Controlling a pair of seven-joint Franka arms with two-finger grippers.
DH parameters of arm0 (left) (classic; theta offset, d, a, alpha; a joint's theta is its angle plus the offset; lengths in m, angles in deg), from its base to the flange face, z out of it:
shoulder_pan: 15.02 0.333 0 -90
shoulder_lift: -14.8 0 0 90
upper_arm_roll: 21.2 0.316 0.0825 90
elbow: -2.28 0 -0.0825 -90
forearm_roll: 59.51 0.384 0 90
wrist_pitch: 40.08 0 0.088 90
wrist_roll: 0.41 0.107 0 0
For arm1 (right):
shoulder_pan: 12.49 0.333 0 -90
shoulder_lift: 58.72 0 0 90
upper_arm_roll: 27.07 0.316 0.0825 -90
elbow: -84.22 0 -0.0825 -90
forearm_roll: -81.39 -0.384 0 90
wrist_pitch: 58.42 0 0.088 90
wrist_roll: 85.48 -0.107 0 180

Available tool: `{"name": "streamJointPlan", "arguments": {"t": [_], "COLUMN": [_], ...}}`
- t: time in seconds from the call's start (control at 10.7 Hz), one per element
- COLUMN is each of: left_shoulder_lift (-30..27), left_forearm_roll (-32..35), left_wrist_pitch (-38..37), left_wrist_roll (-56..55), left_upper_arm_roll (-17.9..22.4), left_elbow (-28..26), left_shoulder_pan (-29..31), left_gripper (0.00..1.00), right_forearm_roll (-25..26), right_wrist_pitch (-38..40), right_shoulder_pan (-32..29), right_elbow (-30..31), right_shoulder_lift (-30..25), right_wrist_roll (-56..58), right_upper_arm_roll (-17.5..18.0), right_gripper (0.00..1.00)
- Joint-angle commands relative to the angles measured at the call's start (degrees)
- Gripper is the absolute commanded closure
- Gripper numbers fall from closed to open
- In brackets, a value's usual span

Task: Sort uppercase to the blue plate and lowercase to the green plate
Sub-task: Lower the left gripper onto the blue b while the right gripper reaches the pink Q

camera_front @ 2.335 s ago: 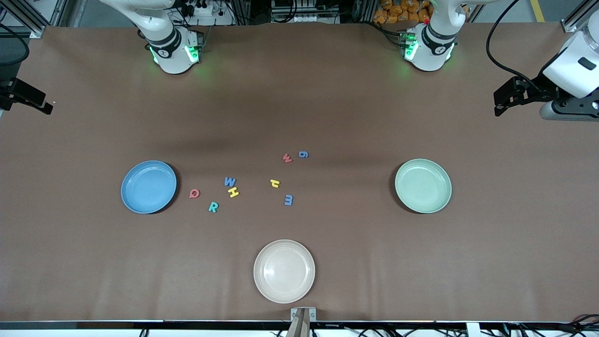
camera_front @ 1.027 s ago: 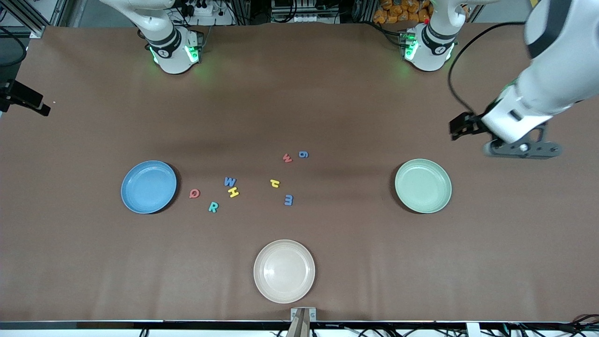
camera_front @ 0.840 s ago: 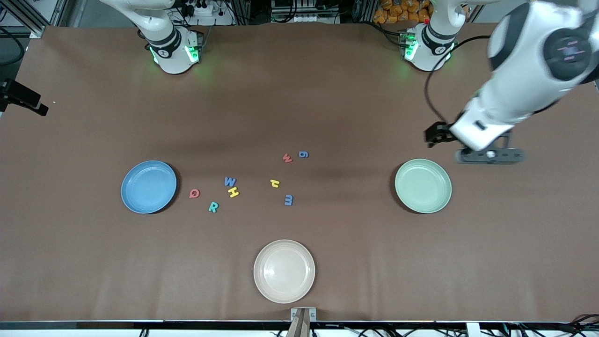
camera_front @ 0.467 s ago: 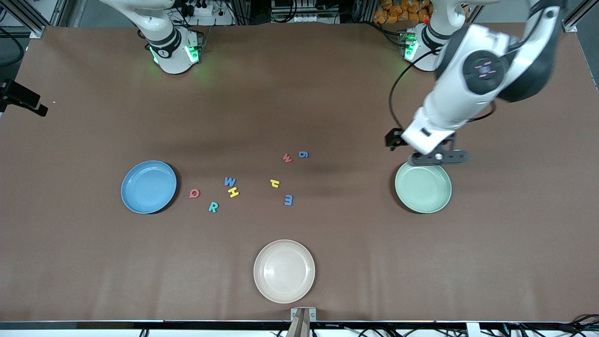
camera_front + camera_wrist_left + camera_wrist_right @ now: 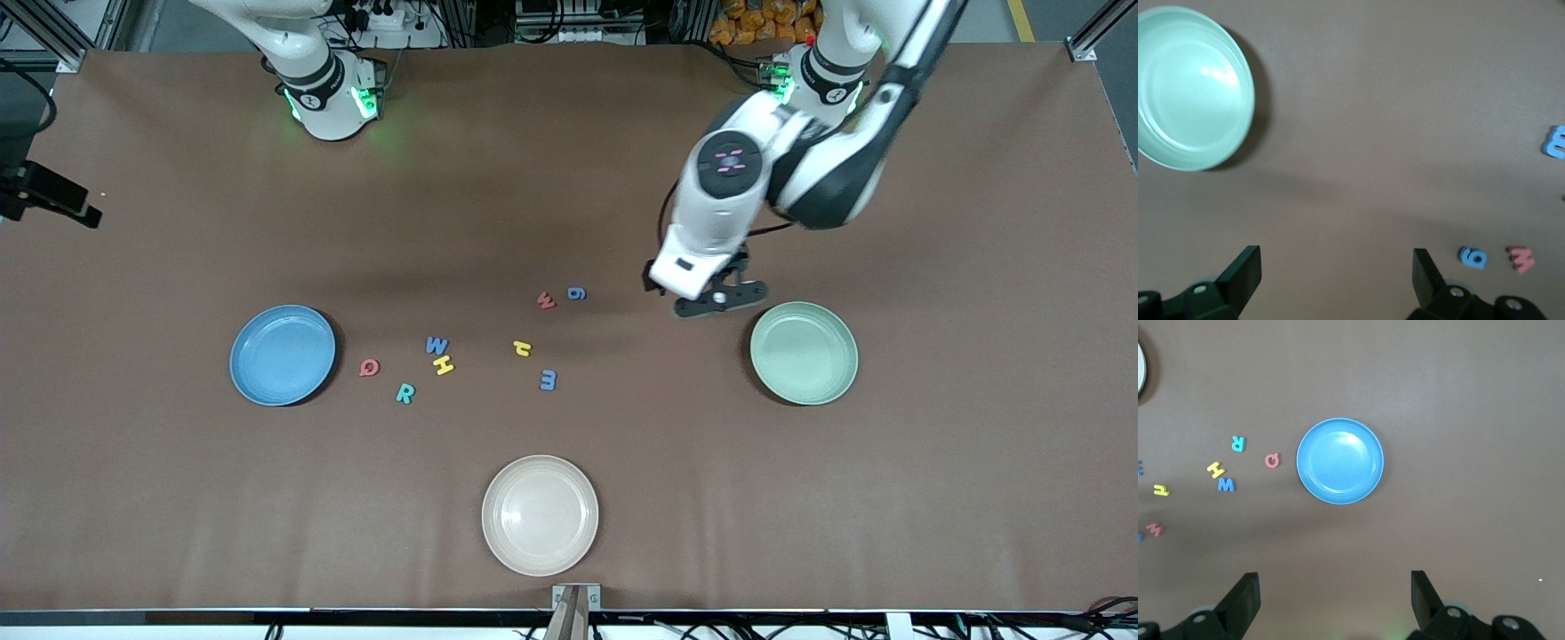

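Left gripper [image 5: 716,302], fingers spread and empty, has swung in from the surface's edge to between green plate [image 5: 804,353] and blue g [image 5: 577,293], likely its first pick; right gripper [image 5: 1331,603] waits, fingers spread.

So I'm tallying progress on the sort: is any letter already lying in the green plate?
No. In the front view the green plate holds nothing; the blue g and red w lie on the table.
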Motion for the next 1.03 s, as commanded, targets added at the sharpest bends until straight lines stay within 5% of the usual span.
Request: {"name": "streamJointPlan", "arguments": {"t": [0.0, 0.37, 0.93], "left_shoulder_lift": [8.32, 14.68, 16.88], "left_forearm_roll": [2.52, 3.22, 3.13], "left_wrist_pitch": [1.3, 3.22, 13.6], "left_wrist_roll": [-11.25, -34.98, -60.75], "left_upper_arm_roll": [0.18, 0.27, 0.18], "left_elbow": [6.4, 10.56, 10.3], "left_shoulder_pan": [-3.13, -6.83, -8.86], "left_gripper": [0.0, 0.0, 0.0], "right_forearm_roll": [0.25, -3.33, -6.69], "right_wrist_pitch": [-0.44, -5.52, -35.56], "right_shoulder_pan": [2.86, 8.13, 13.33], "right_elbow": [-1.26, 0.84, 22.54], "right_shoulder_lift": [4.02, 9.03, 9.3], "right_wrist_roll": [-0.94, -3.39, -3.75], "right_upper_arm_roll": [0.33, 0.42, 0.42], "right_gripper": [0.0, 0.0, 0.0]}}
